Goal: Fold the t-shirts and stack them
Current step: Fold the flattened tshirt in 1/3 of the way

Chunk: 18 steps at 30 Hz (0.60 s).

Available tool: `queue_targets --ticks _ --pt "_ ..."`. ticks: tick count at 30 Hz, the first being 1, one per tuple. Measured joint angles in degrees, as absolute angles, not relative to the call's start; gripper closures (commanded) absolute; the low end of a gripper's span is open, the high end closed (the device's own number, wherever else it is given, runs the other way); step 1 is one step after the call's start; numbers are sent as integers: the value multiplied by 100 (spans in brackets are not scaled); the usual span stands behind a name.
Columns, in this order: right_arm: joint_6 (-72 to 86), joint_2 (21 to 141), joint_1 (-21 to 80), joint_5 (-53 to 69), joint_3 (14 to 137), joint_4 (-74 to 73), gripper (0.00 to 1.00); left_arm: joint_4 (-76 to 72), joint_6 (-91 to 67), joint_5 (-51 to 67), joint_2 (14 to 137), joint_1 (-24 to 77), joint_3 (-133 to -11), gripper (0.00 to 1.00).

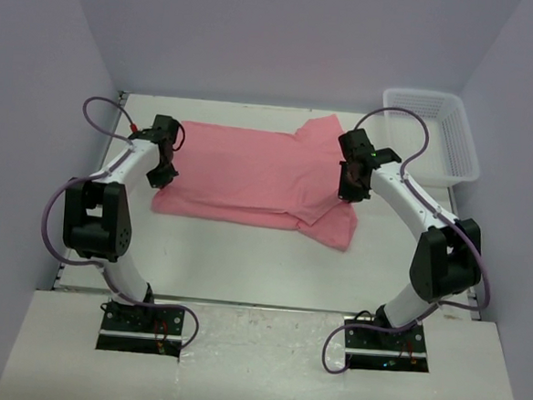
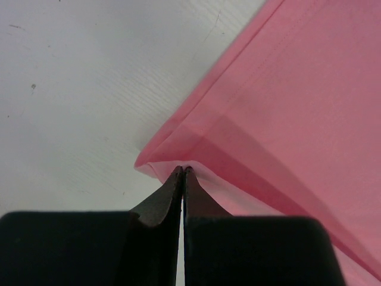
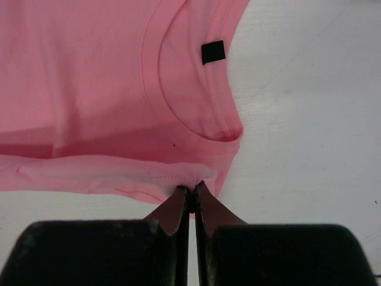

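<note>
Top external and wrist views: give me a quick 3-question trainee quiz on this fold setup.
1. True or false: the left gripper and right gripper stand wide open.
2. The white basket sits: A) far right, B) far left, C) between the arms.
3. The t-shirt has a neck tag of what colour?
Key: 1 false, both are shut on the t-shirt's edge; 2 A; 3 black.

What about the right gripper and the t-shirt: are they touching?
Touching. The right wrist view shows the right gripper shut, its tips pinching the t-shirt edge.
</note>
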<state>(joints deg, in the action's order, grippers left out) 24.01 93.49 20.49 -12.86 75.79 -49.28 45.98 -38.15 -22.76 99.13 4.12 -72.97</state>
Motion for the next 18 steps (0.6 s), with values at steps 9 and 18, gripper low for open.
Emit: queue_targets --ticks 9,18 --pt "2390 9555 1975 -1249 7819 -4921 100 4624 -3785 -2279 10213 412 -7585 100" --pt "2351 9852 1933 -1245 8003 -4932 100 4659 -3785 -2276 10514 412 -7891 100"
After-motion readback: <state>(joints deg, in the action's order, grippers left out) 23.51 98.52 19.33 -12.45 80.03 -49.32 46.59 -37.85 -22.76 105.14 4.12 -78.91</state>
